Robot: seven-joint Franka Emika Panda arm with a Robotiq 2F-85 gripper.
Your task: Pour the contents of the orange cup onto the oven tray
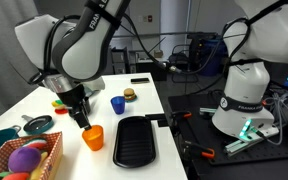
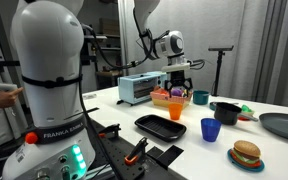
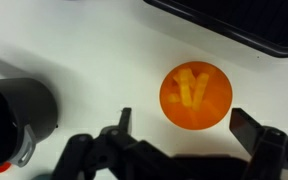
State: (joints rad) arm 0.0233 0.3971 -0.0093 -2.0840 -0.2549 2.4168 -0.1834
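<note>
The orange cup [image 1: 93,137] stands upright on the white table, next to the black ridged oven tray [image 1: 134,142]. It also shows in an exterior view [image 2: 176,104] and from above in the wrist view [image 3: 195,96]. Several yellow stick-like pieces [image 3: 191,88] lie inside it. My gripper [image 3: 184,130] is open, fingers spread wider than the cup, hovering just above and slightly beside it without touching; in an exterior view it hangs over the cup [image 1: 81,118]. A corner of the tray [image 3: 254,30] shows at the top right of the wrist view.
A blue cup [image 1: 118,104] and a toy burger [image 1: 130,95] stand behind the tray. A dark pan [image 3: 19,115] sits near the orange cup. A basket of toys [image 1: 24,158] and a teal pot [image 1: 2,140] lie at the table's near corner. A toaster oven [image 2: 139,89] stands at the back.
</note>
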